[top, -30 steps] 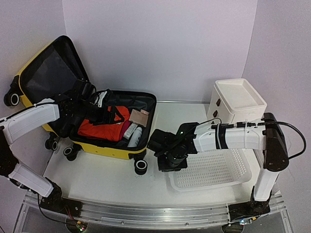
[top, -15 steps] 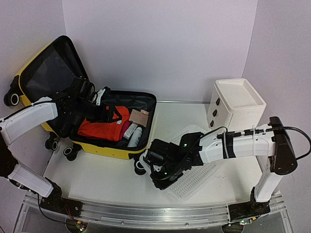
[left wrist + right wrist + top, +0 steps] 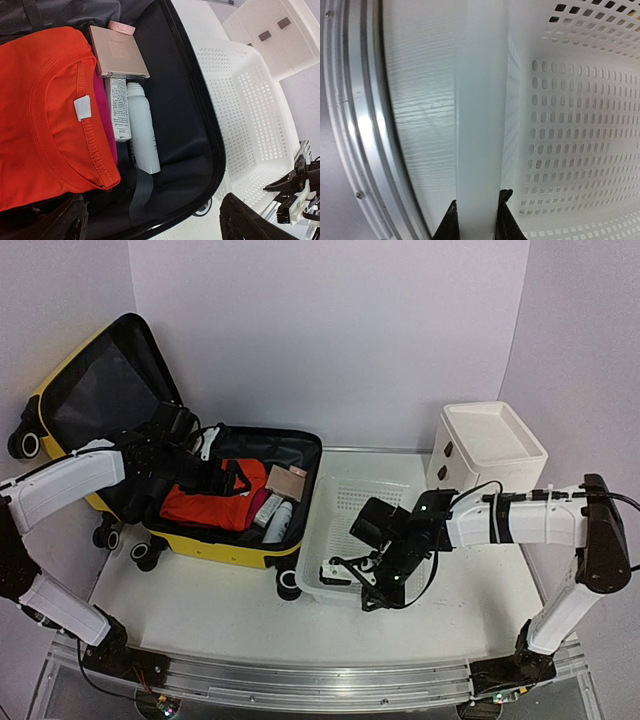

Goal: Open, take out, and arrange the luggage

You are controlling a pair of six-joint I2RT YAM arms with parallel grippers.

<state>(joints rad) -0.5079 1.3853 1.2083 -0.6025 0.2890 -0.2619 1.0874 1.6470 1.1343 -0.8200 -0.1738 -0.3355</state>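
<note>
walls: pale lilac, plain | table: white top | near edge: metal rail | light: even, soft

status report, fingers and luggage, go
Left fingers open over the luggage. Right fingers shut on the rim of the basket. Lid up, orange shirt and bottle not yet out. Basket close alongside.
</note>
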